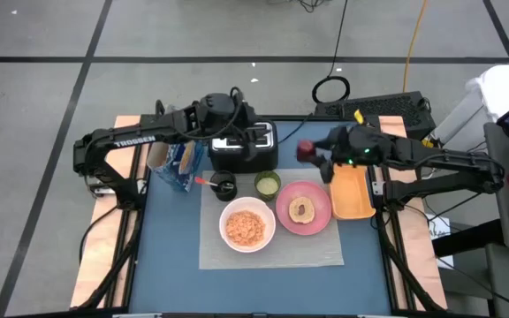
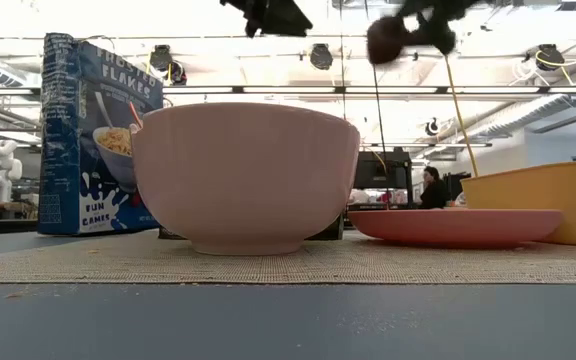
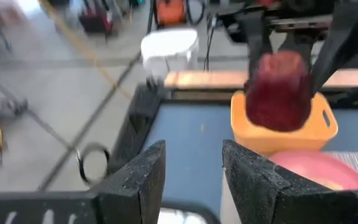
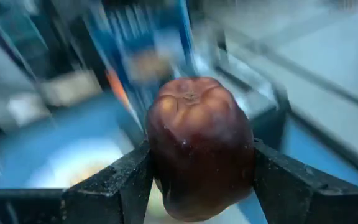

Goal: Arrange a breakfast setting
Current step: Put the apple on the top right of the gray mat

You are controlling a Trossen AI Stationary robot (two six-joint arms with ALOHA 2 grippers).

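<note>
My right gripper (image 1: 311,152) is shut on a dark red apple (image 4: 199,149), high above the table between the toaster and the pink plate (image 1: 303,209). The apple also shows in the low view (image 2: 386,40). My left gripper (image 3: 194,158) is open and empty over the toaster (image 1: 247,146), pointing toward the apple (image 3: 279,90). The white bowl (image 1: 246,225) with cereal, the plate and the green cup (image 1: 267,184) rest on the grey mat (image 1: 272,252). The black cup (image 1: 225,186), red-handled spoon (image 1: 203,181) and blue cereal box (image 1: 179,163) stand at the mat's far left corner. My right gripper pinches the apple by its two opposite sides (image 4: 157,155) between its two fingers. The fingers come about level from the table's right side. The apple is lifted clear of everything, its stem dimple (image 4: 188,96) showing above the fingers in the right wrist view.
The orange tray (image 1: 353,194) lies right of the plate, below the right arm. A round pastry (image 1: 303,210) lies on the plate. The toaster stands at the far middle, under the left arm. Bare blue table (image 1: 175,256) lies left of the mat.
</note>
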